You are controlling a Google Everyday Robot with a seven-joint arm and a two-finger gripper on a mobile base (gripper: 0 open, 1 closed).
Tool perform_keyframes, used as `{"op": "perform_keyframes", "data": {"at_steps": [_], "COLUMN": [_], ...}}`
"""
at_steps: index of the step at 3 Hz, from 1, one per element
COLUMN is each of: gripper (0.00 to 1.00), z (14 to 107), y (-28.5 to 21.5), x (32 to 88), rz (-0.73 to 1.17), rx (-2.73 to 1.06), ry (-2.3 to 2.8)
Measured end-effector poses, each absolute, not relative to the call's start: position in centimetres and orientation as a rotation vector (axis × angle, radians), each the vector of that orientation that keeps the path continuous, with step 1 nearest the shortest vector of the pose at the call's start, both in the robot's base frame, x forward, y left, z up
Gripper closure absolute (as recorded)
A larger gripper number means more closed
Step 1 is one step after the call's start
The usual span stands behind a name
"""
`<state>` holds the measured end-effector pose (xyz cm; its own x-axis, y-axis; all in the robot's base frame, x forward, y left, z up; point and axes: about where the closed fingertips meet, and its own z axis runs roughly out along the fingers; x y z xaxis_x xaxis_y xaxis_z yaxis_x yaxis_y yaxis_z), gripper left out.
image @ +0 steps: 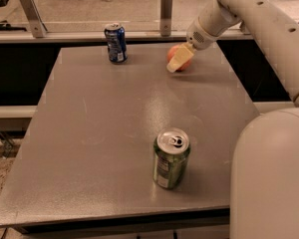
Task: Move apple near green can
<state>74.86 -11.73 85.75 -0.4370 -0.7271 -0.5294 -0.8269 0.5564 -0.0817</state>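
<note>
The red-orange apple [173, 52] sits at the far right of the grey table [104, 123], partly hidden by my gripper [176, 62]. The gripper reaches down from the upper right on the white arm [249, 14] and is right at the apple, in front of it. The green can [170, 158] with a silver top and pull tab stands upright near the table's front edge, well apart from the apple.
A blue can [115, 43] stands upright at the far left of the table. A rail with metal posts [165, 11] runs behind the table. My white body [269, 178] fills the lower right, beside the table's right edge.
</note>
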Motion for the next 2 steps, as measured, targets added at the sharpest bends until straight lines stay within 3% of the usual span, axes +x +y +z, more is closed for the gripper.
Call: {"op": "perform_keyframes", "data": {"at_steps": [2], "gripper": [0.90], "z": [87.9], "y": [-12.1], "x": [72.0], "rz": [0.315], "rx": [-1.359], "ry": [2.187]}}
